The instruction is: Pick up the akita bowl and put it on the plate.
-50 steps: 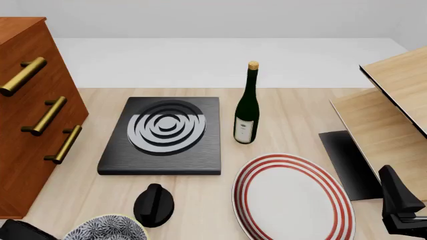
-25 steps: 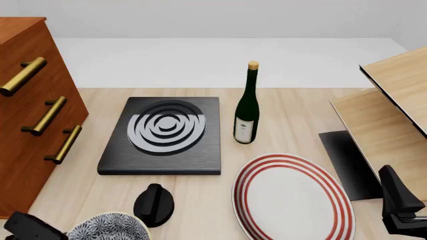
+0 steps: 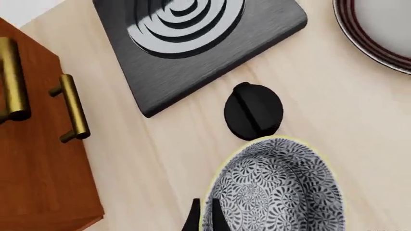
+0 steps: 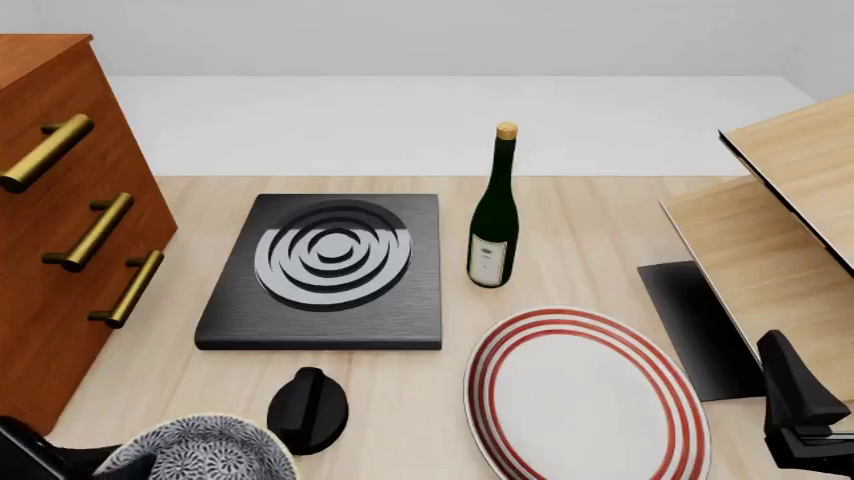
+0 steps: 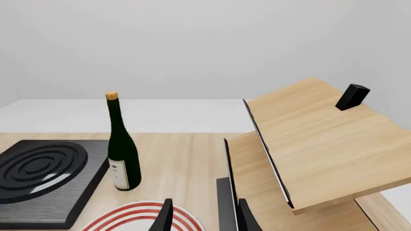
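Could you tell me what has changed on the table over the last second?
The patterned bowl has shifted a little left and looks tilted or lifted, its rim higher in the front view. The left hand sits at its rim, one finger on each side. The plate, knob, stove, bottle and right hand have not moved.

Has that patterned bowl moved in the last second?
Yes. In the front view the akita bowl has slid slightly left, away from the unmoved black knob, and now looks tipped or lifted.

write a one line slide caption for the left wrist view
Left gripper at the rim of the akita bowl, beside a black knob, with the stove beyond.
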